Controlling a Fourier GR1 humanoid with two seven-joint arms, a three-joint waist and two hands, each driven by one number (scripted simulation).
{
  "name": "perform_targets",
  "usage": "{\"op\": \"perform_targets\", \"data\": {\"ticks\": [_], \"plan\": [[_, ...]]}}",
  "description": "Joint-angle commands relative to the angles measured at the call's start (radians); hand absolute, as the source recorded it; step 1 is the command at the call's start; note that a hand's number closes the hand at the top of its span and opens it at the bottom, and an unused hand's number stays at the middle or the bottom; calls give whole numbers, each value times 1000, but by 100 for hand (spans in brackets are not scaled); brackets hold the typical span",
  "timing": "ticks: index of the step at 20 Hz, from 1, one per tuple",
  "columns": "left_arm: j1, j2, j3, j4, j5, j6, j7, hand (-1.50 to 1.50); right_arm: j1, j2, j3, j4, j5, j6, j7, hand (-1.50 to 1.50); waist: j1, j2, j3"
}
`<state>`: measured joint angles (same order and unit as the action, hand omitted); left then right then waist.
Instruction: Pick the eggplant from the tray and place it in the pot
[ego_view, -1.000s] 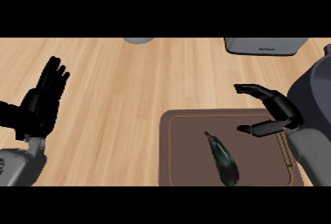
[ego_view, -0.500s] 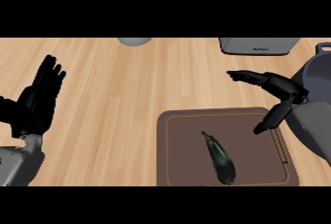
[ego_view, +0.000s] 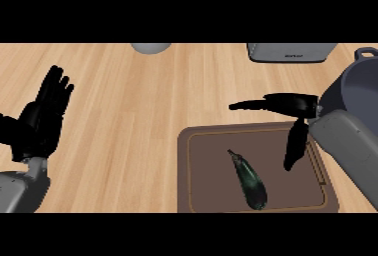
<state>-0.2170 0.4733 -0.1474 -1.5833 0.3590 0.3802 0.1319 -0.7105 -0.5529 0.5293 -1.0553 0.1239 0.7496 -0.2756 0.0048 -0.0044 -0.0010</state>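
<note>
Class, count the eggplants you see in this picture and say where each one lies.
1. The eggplant lies on the brown tray, stem end pointing up the picture. None other shows.

Soft, even light is falling across the wooden counter (ego_view: 148, 115), leaving it bright with no glare. Shadows are barely showing: only a faint darkening is lying under the eggplant (ego_view: 249, 181) on the brown tray (ego_view: 198, 165). The black hands are swallowing the light, so the right hand (ego_view: 291, 107) and left hand (ego_view: 40, 120) are reading as near-flat silhouettes. Nothing is blurring or bending toward the edges.
</note>
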Motion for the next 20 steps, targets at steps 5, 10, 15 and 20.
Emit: {"op": "perform_targets", "data": {"ticks": [5,10,15,20], "plan": [[-30,-56,24,51,-59,-25,-5,0,55,80,-38,-143,24,118,208,-150,-8,3,1],[-1,-78,44,-23,-95,-21,50,0,173,91,-64,-248,83,148,219,-150,-5,3,1],[83,-31,81,-129,-64,-74,77,0,216,144,7,-227,218,69,257,-150,6,2,1],[18,-105,106,-43,-125,-87,50,0,217,115,-87,-251,286,136,201,-150,-2,4,1]]}}
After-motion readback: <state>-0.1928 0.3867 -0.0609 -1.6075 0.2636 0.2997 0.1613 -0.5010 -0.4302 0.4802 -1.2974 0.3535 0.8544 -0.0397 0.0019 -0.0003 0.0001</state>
